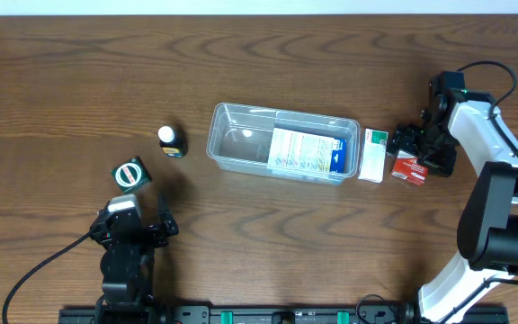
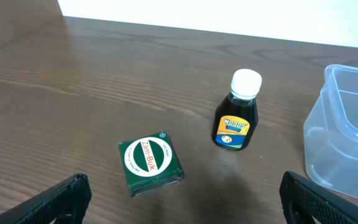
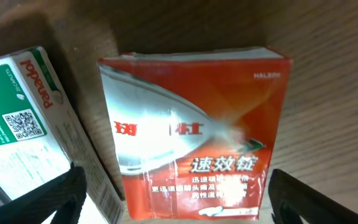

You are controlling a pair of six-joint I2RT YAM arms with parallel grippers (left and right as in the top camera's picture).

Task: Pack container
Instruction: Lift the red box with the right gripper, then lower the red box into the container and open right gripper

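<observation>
The clear plastic container [image 1: 281, 142] sits mid-table with a blue and white box [image 1: 308, 150] inside; its corner shows in the left wrist view [image 2: 344, 137]. My right gripper [image 1: 418, 148] is open, its fingers straddling a red box [image 3: 194, 134] that lies on the table [image 1: 410, 169], not gripping it. A green and white box [image 1: 373, 154] lies just left of it [image 3: 27, 118]. My left gripper [image 1: 135, 229] is open and empty, short of a green square tin [image 2: 150, 163] [image 1: 130, 174]. A small dark bottle with white cap [image 2: 237, 118] [image 1: 170, 140] stands left of the container.
Dark wooden table [image 1: 79, 81]. The right arm's white links [image 1: 493, 144] reach in from the right edge, and a black cable [image 1: 34, 270] trails off the left arm at the front.
</observation>
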